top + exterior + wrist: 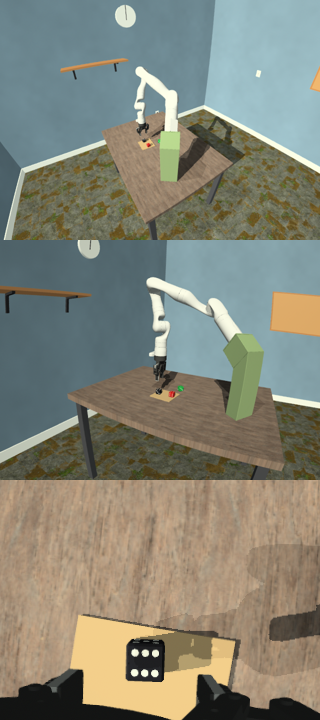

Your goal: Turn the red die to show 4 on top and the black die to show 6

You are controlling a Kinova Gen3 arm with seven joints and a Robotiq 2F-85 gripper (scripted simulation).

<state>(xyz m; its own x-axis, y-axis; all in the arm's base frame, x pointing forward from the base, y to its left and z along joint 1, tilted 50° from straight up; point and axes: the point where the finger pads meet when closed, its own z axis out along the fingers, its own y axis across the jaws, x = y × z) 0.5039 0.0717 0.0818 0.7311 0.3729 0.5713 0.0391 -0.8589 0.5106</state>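
Gripper [158, 376] up off the mat [163, 396], fingers spread apart, nothing between them; hangs above the mat's far-left end, pointing straight down. Black die [145, 660] lies free on the mat, six pips up in wrist view (two rows of three), squarely inside the mat edges, but close to the upper border seen there. In the exterior view the black die [158, 391] sits at the mat's left end, looks slightly tilted or corner-on from that angle; can't confirm from there. Red die [171, 393] on the mat's right part, apart from the black one, not touching; top face not readable at this res. Green die [180, 388] off the mat, on the table [129, 400] just beyond the mat's far-right corner, apart from the red die; face unreadable. No die on another. Mat lies flat on the wood, tan side up, corners down as far as visible. Wrist view: two dark finger tips at the frame bottom flank the mat's near edge, die between them in the picture but below and clear of them; gripper shadow falls across the mat's right part and onto the table. Top view: gripper [142, 130] behind the mat [146, 144], arm [155, 82] arching back to a green pedestal [169, 157] right of the mat.
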